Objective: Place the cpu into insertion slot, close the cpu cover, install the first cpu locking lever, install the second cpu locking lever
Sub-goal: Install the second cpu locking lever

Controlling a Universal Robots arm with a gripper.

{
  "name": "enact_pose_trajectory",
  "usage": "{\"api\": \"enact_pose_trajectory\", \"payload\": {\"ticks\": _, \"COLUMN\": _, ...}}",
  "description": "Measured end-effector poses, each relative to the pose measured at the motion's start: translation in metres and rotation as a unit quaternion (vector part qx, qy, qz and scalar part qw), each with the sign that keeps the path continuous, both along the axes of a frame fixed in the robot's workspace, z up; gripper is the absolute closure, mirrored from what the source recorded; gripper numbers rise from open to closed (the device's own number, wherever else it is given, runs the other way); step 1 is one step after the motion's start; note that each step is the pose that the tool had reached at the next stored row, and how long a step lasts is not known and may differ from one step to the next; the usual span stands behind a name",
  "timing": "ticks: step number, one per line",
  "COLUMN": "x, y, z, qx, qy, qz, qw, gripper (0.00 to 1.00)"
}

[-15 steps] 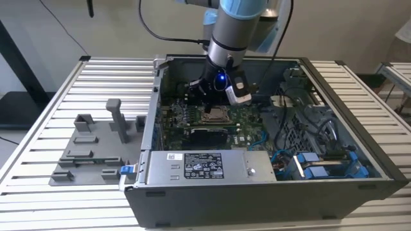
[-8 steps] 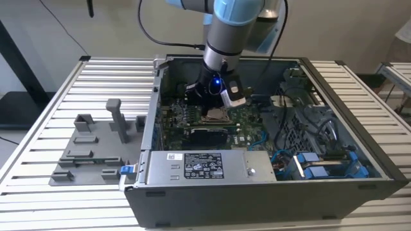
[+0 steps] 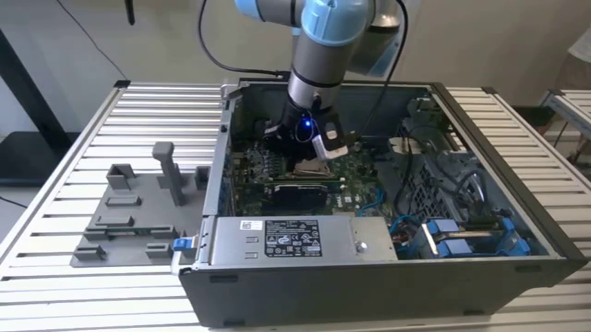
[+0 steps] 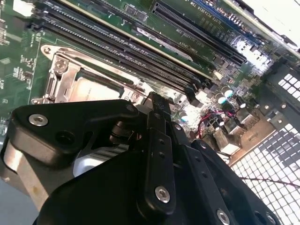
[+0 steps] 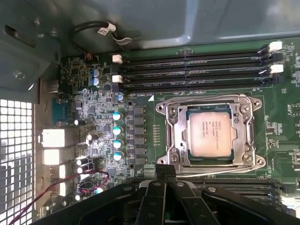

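Note:
In the first wrist view the tan-grey cpu (image 5: 211,133) lies flat in the insertion slot (image 5: 162,108) on the green motherboard. The silvery cpu cover (image 5: 178,136) is down over it, its window framing the chip. A thin metal locking lever (image 5: 220,170) runs along the socket's edge nearest my gripper. My gripper (image 5: 165,169) is shut, its black tips together just off that socket edge, at the lever's end. The second wrist view has the slot (image 4: 65,77) just beyond the gripper (image 4: 157,101). In the exterior view the gripper (image 3: 309,158) hangs low inside the open computer case.
Long black memory slots (image 5: 197,70) lie beside the socket. The case walls (image 3: 388,280) surround the board, with a power supply (image 3: 286,238) at the front and blue-cabled drives (image 3: 452,238) at the exterior view's right. A grey fixture plate (image 3: 138,207) sits on the slatted table.

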State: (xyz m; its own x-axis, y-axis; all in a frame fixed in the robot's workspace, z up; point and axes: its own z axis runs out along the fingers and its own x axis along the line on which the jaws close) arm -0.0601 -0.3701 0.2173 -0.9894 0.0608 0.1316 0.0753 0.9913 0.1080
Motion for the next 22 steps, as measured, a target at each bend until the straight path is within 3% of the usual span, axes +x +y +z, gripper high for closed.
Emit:
{"api": "enact_pose_trajectory", "payload": {"ticks": 6, "x": -0.0019, "y": 0.0007, "z": -0.0066, "qx": -0.0041, "qy": 0.0, "qz": -0.001, "qw": 0.99999, "gripper": 0.89}}
{"api": "enact_pose_trajectory", "payload": {"ticks": 22, "x": -0.0046, "y": 0.005, "z": -0.0161, "qx": -0.0073, "qy": 0.0, "qz": -0.004, "qw": 0.99996, "gripper": 0.89}}
